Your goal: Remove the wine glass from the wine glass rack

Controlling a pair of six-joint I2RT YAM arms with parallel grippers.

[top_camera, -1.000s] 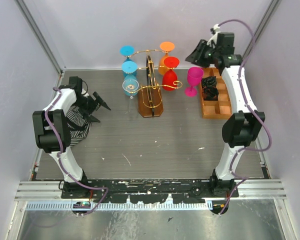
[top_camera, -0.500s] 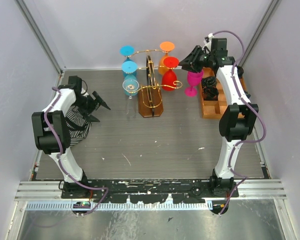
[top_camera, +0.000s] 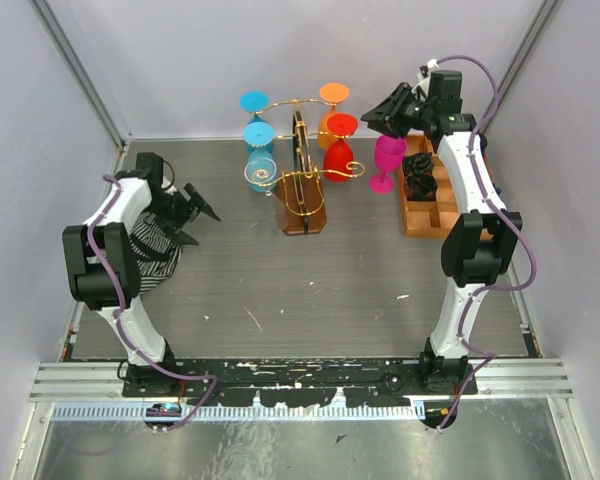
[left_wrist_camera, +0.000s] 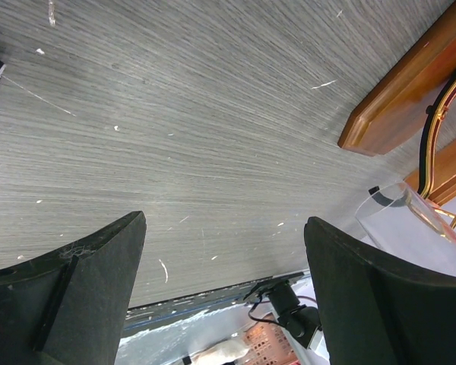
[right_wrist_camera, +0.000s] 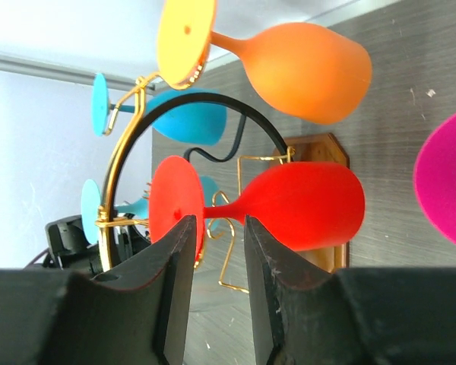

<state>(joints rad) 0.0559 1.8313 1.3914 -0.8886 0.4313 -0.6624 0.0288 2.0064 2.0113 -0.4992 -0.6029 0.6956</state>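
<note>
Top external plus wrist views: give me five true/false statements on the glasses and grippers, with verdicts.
1. The magenta wine glass stands upright on the table, off the wine glass rack. True.
2. The right gripper is clamped on the red wine glass. False: its fingers sit just short of the stem, slightly apart, with nothing between them.
3. The left gripper is wide open and holds nothing. True.
4. The orange wine glass lies in the compartment tray. False: it hangs by its foot near the rack's top.
5. A clear wine glass hangs on the rack's left side in the top view. True.
</note>
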